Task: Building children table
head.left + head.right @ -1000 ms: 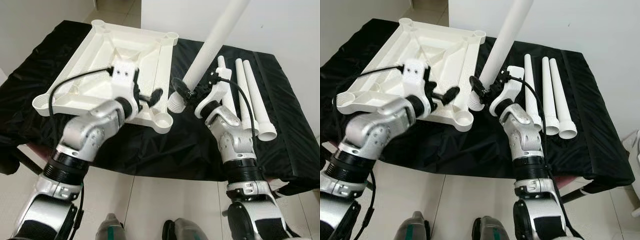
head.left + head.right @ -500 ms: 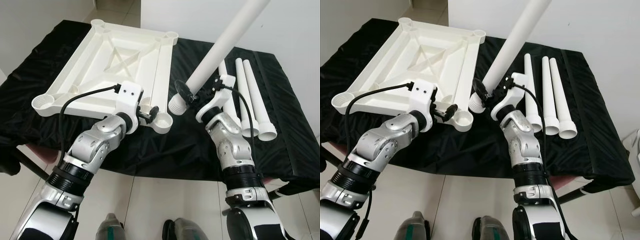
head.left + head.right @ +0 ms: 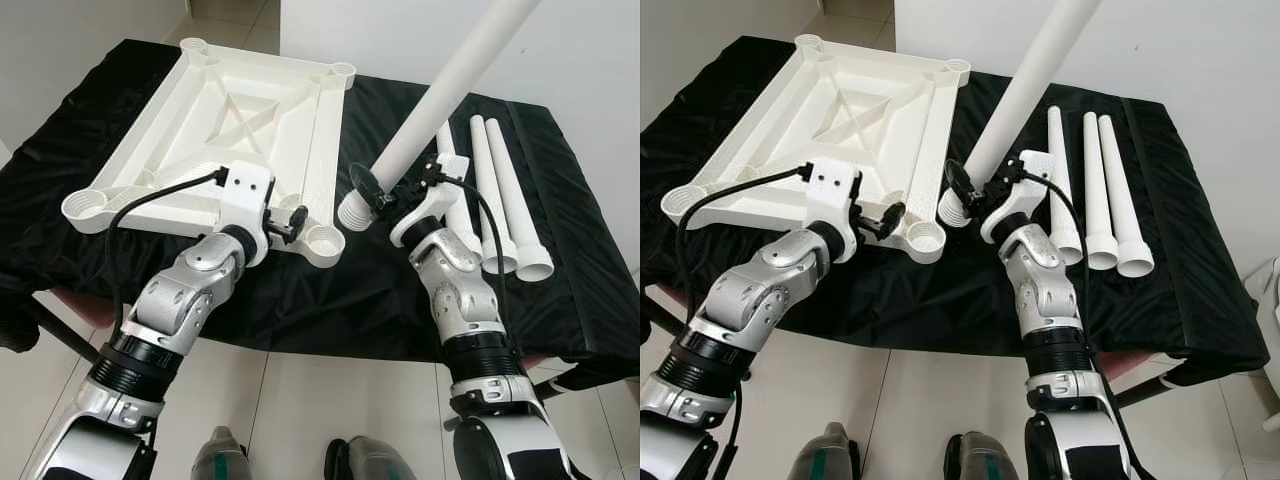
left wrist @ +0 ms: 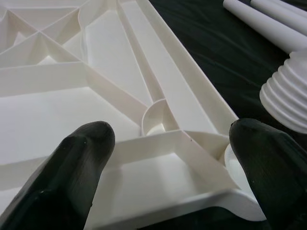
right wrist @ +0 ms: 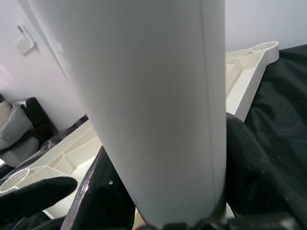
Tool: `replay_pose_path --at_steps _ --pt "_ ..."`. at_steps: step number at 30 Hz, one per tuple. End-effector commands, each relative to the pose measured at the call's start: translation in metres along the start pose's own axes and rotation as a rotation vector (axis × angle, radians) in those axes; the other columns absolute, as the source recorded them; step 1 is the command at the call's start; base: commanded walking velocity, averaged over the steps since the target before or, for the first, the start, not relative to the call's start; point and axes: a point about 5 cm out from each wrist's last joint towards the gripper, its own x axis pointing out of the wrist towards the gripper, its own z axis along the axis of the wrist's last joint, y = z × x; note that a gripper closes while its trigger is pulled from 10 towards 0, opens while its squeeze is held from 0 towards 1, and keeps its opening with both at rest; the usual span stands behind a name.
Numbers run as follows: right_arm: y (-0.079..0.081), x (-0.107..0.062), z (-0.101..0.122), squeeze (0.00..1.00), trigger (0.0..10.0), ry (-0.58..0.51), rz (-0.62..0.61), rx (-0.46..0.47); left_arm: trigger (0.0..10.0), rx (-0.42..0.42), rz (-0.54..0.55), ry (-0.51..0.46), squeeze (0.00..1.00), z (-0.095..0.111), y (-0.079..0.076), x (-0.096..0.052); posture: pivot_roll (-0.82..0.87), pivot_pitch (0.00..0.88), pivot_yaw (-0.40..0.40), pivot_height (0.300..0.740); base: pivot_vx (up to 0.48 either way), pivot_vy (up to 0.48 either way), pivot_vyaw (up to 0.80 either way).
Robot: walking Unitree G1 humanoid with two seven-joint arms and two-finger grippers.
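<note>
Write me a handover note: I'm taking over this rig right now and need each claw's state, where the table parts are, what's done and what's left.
Right claw: shut on the white leg, held tilted, its threaded end just off the tabletop's near right corner socket.
Left claw: open, fingers hovering over the near edge of the upside-down tabletop beside that socket.
Three spare legs lie side by side on the black cloth, to the right.
Done: one leg picked up and brought near the socket.
Left: seat that leg, then fit the other three. No socket has a leg yet.
</note>
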Motion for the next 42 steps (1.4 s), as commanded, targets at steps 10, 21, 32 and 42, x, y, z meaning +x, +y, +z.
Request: replay_pose_path --at_steps 10,21,32,42 --pt "0.002 -0.003 -0.018 0.0 10.0 0.032 0.01 0.014 10.0 0.143 -0.051 0.058 0.0 -0.018 -0.009 -0.004 0.02 0.017 -0.057 0.74 0.0 0.0 0.0" --pt "0.001 -0.004 -0.018 0.0 10.0 0.029 0.018 -0.005 10.0 0.261 -0.179 0.102 0.0 -0.023 -0.005 0.001 0.0 0.018 -0.042 0.74 0.0 0.0 0.0" --pt "-0.003 -0.008 -0.018 0.0 10.0 0.027 -0.007 -0.019 10.0 0.352 -0.491 0.087 0.0 -0.02 -0.012 -0.009 -0.01 0.035 -0.02 0.74 0.0 0.0 0.0" --pt "-0.004 -0.01 -0.017 0.0 10.0 0.022 -0.023 -0.024 10.0 0.341 -0.447 0.164 0.0 -0.03 0.0 0.002 -0.03 0.036 -0.014 0.74 0.0 0.0 0.0"
